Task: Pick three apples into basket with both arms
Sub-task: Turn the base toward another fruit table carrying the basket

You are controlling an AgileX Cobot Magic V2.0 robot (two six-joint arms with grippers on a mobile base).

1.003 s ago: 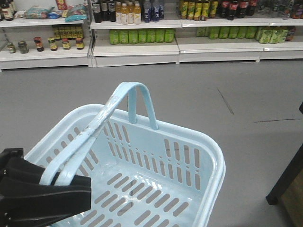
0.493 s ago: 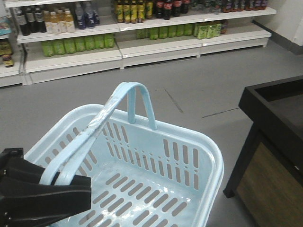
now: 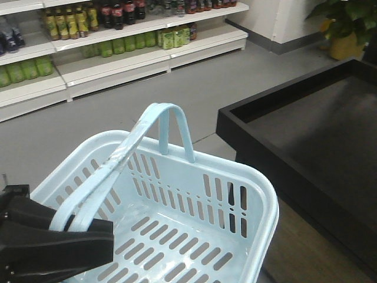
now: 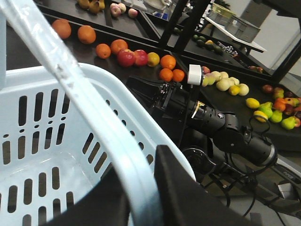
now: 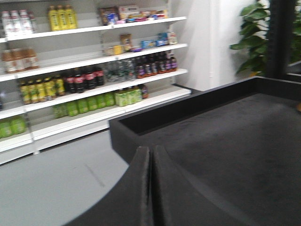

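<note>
The pale blue basket [image 3: 259, 194] fills the front view with its slotted floor bare. My left gripper [image 3: 82, 227] is shut on its arched handle [image 3: 168, 121]. In the left wrist view that handle [image 4: 94, 106] runs between the black fingers of the left gripper [image 4: 141, 176]. Two red apples [image 4: 127, 58] lie among oranges [image 4: 165, 61] on a black fruit table beyond the basket [image 4: 155, 136]. My right arm [image 4: 221, 125] with its white block hangs beside the basket. My right gripper [image 5: 151, 149] is shut on nothing, over a black table.
A black display table [image 3: 306, 141] with a raised rim stands close at the right. Store shelves [image 3: 118, 56] of bottles line the far wall across grey floor. A potted plant [image 3: 344, 23] stands at the back right. More fruit [image 4: 277, 110] lies further along.
The whole view has swung right: the shelves slid left and the black display table came in and grew close. The left gripper's hold on the basket handle is unchanged.
</note>
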